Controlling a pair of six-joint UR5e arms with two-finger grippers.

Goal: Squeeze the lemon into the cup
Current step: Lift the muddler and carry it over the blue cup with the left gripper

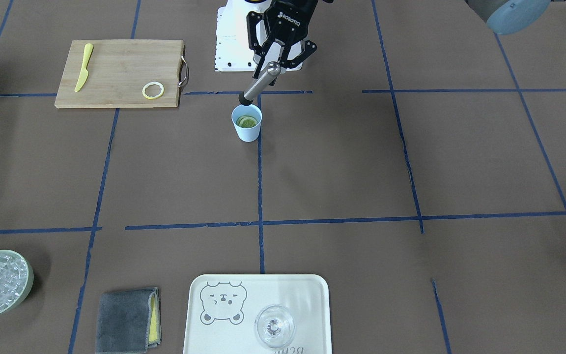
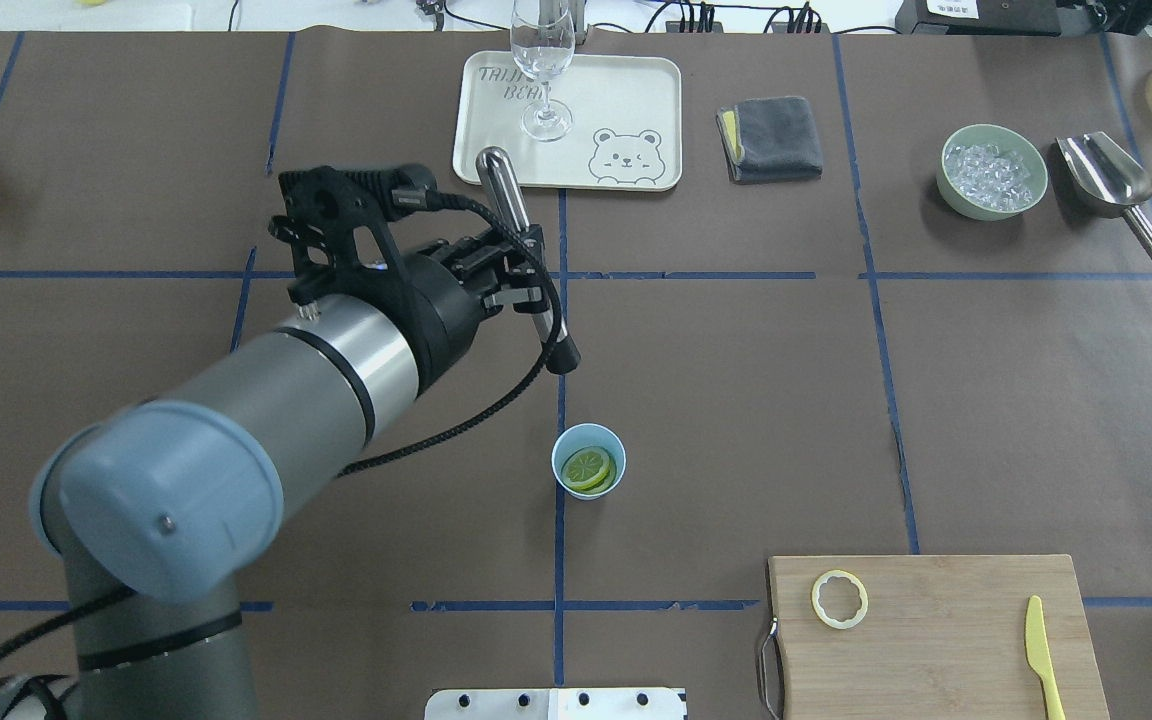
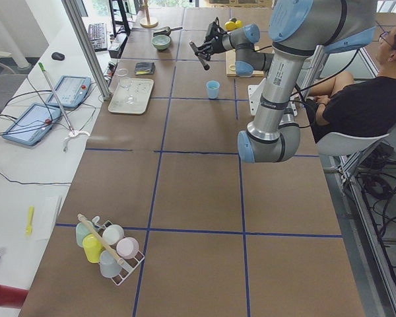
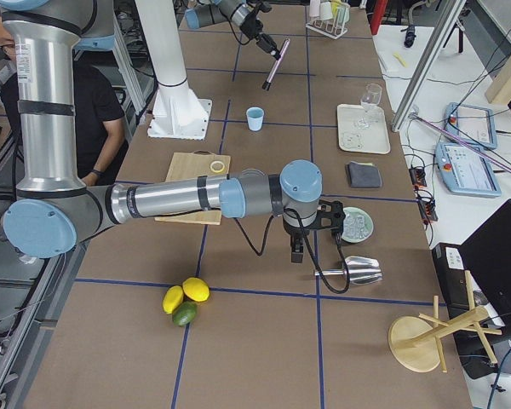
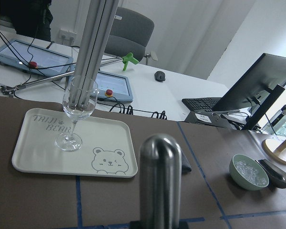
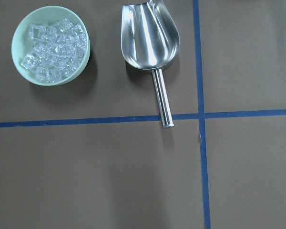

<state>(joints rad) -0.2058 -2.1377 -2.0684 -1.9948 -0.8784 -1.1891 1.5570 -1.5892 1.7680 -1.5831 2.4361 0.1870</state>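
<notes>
The light-blue cup (image 2: 588,470) stands near the table's middle, also in the front view (image 1: 247,129). A lemon slice (image 2: 586,467) lies inside it, rind around pale flesh (image 1: 246,121). My left gripper (image 2: 526,270) is shut on a steel muddler (image 2: 519,230) with a black tip. The muddler is tilted, and its tip hangs in the air above the cup and a little to the tray side of it (image 1: 245,100). My right gripper (image 4: 311,243) shows only in the right side view, over the table near the ice bowl. It is open.
A wooden cutting board (image 2: 936,640) holds a lemon rind ring (image 2: 839,599) and a yellow knife (image 2: 1041,660). A bear tray (image 2: 626,110) carries a stem glass (image 2: 542,70). Beside it lie a grey cloth (image 2: 769,138), an ice bowl (image 2: 994,170) and a steel scoop (image 2: 1111,185).
</notes>
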